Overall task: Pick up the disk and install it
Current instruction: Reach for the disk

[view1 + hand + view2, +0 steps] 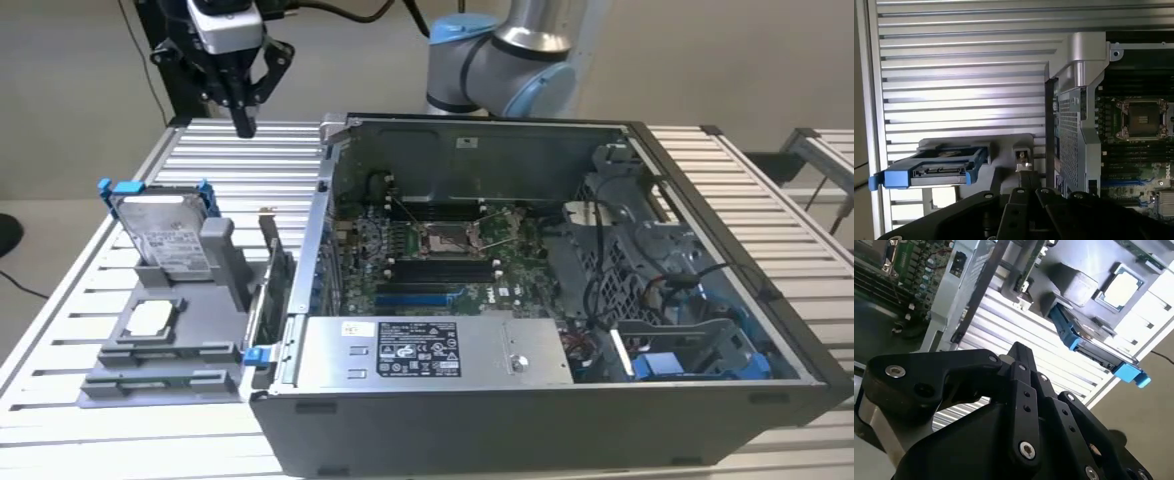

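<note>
Standing upright in a grey holder [220,258], the disk [166,232] is a flat silver metal slab. It has a white printed label on its face and a bright blue plastic frame round its edge, with blue tabs projecting at the upper corners. Holder and disk rest on the slatted table [54,330] just outside the open computer case [534,420], to the exterior view's left of the case's side wall and apart from it. A small silver square chip [151,314] lies flat on a lower tier of the holder, nearer the case's front end.

In the first wrist view the disk [936,171] shows edge-on, the blue frame enclosing its thin side. The second wrist view also shows it edge-on [1076,340].

The gripper [244,122] hangs in the air outside the same wall of the case, towards the case's rear corner. It is higher than the disk and well apart from it, with no contact. Its black fingers are drawn together into a narrow point aimed downward, and nothing is held between them.
</note>
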